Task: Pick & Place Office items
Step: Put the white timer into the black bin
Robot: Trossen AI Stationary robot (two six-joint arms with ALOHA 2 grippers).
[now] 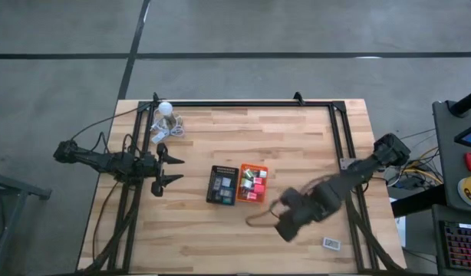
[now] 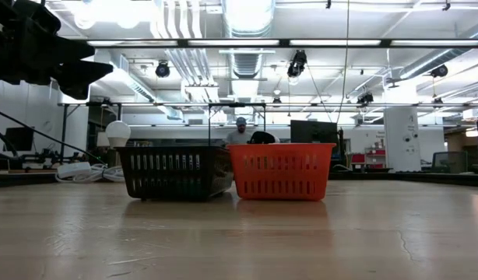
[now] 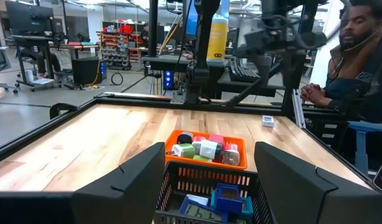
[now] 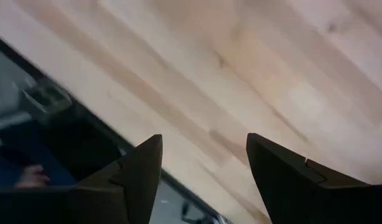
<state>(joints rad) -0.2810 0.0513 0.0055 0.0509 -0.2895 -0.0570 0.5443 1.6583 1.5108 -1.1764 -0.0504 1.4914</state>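
Orange tray (image 1: 252, 183): bench middle, pink, green, white office items (image 3: 203, 149).
Black tray (image 1: 222, 185): touching it, blue pieces.
Left gripper (image 1: 176, 170): released, empty.
Right gripper (image 4: 203, 168): released, empty.
High and left wrist views only: small item (image 1: 331, 244), bench's near right corner.

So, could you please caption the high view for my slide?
Open left gripper beside black tray and orange tray; open right gripper hovers nearby.

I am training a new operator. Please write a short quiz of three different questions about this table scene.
1. True or false: the orange tray and the black tray stand side by side.
2. Which gripper is nearer the white ball: A left gripper, B right gripper?
3. Fill in: both grippers are open and hold ____.

Key: 1 true; 2 A; 3 nothing.
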